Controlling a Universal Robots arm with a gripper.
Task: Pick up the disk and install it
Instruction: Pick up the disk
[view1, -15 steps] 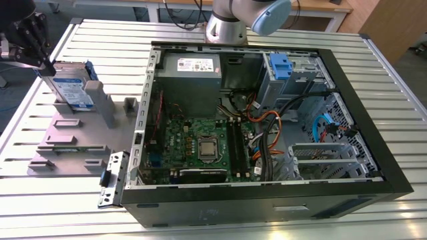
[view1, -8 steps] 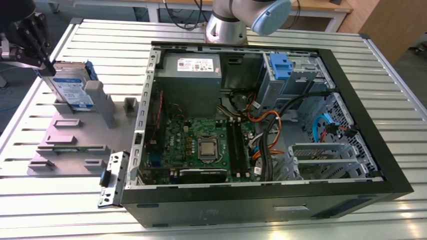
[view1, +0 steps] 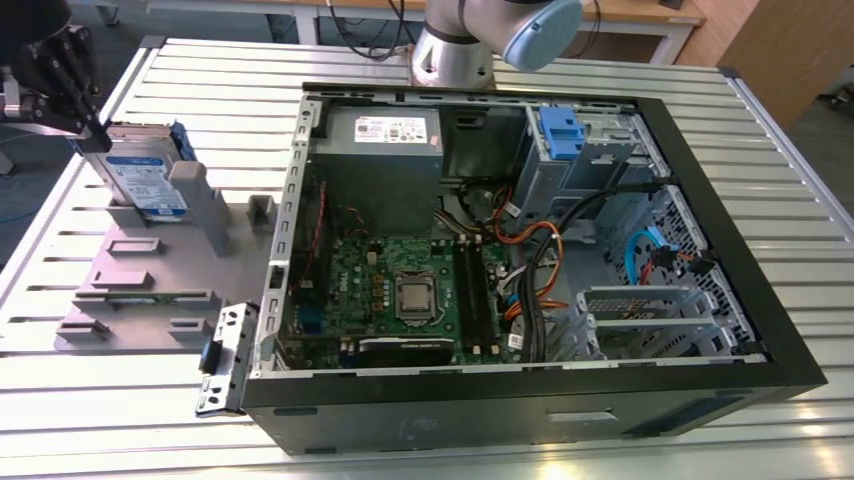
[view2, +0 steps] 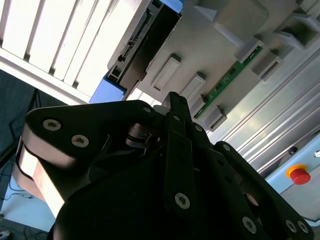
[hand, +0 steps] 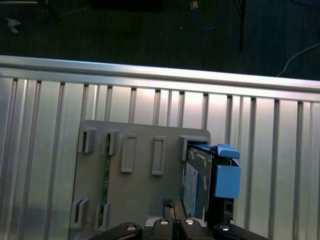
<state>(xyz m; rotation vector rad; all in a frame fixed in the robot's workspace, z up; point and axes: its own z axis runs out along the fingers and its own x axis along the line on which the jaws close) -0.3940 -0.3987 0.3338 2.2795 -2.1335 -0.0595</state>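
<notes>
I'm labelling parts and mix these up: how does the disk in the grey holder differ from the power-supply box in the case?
The disk stands on edge in the grey holder outside the computer case; the power-supply box sits inside it. The disk is a thin slab in a blue frame; the box is bulkier, plain grey. The disk's label is white and blue, the box's sticker mostly white. Both are metal and labelled.

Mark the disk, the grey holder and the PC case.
disk (view1: 144, 183), exterior view, labelled face.
grey holder (view1: 140, 275), exterior view, base plate.
PC case (view1: 534, 425), exterior view, black outer wall.
</notes>
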